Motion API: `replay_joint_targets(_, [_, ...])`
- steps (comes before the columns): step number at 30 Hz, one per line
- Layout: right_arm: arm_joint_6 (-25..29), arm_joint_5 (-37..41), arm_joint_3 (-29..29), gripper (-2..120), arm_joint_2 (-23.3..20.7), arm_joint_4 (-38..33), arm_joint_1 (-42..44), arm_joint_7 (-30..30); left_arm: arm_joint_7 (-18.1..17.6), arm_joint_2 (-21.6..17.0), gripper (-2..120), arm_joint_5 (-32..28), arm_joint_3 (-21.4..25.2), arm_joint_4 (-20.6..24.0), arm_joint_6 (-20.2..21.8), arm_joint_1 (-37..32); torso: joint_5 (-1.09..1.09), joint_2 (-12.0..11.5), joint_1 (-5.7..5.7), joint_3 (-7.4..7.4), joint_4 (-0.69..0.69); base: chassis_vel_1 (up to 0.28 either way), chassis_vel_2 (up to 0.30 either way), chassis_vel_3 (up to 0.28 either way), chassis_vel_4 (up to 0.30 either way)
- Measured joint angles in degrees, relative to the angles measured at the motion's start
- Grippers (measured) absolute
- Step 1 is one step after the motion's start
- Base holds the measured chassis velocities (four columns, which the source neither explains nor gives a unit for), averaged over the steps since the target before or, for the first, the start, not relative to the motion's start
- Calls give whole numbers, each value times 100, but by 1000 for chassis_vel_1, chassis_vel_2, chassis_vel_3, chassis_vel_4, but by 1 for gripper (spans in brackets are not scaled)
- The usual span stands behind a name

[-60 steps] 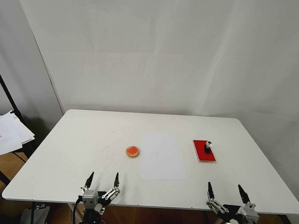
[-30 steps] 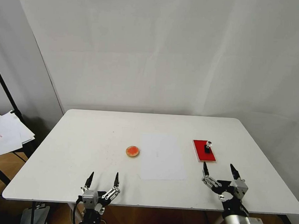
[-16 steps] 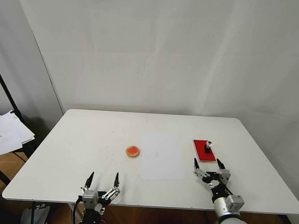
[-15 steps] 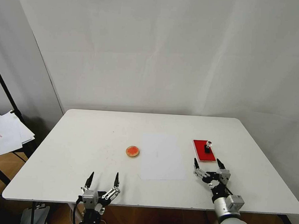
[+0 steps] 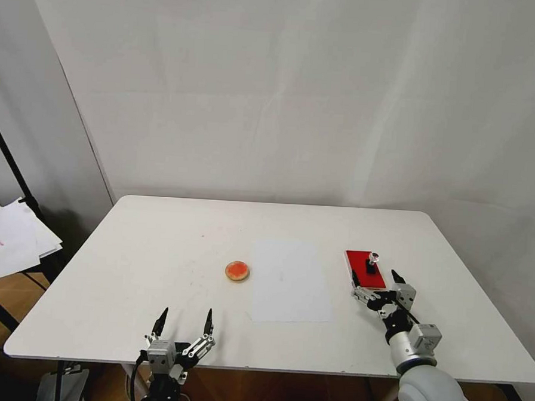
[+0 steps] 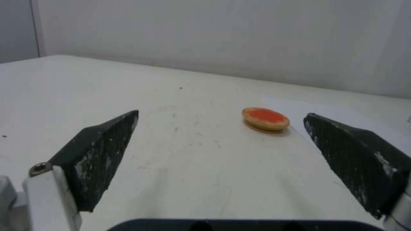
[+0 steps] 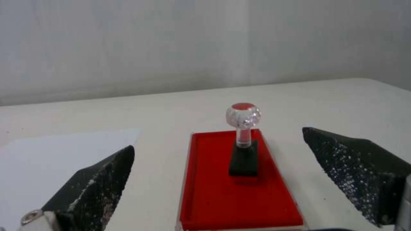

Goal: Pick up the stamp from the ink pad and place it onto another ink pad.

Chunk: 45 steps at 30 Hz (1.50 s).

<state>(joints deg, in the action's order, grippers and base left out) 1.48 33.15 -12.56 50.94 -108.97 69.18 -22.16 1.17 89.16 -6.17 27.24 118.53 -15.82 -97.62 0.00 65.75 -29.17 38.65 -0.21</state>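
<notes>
1. The stamp [image 5: 372, 263] stands upright on the red ink pad [image 5: 364, 270], toward the pad's far end, on the right side of the table [image 5: 157, 242]; its clear round knob tops a black base.
2. The right gripper [image 5: 377, 282] reaches forward low over the table, its forearm angled up from the near edge; its fingers [image 7: 92, 186] are spread wide, straddling the near end of the red pad without touching the stamp.
3. A white paper sheet [image 5: 290, 280] lies between the red pad and the round ink pad [image 5: 237, 271].
4. The left gripper [image 5: 183, 323] waits at the near table edge, fingers apart, pointing toward the round pad.
</notes>
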Motion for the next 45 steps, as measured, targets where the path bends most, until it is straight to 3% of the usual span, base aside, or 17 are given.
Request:
replay_joint_targets(11, [-329,380,341,100,-170,209,-773,-99,0,0,102,0,0,0,0,0,0,0,0,0,1,0,0,0,0])
replay_joint_targets(30, [-441,845,620,99,-187,692,-1229,-137,0,0,102,0,0,0,0,0,0,0,0,0,1,0,0,0,0])
replay_joint_targets(37, [-459,795,611,82,-186,706,-1165,-178,0,0,102,0,0,0,0,0,-1,0,0,0,0,0,0,0,0])
replay_joint_targets(45, [-459,699,663,50,-92,770,-1175,-285,0,0,102,0,0,0,0,0,0,0,0,0,1,0,0,0,0])
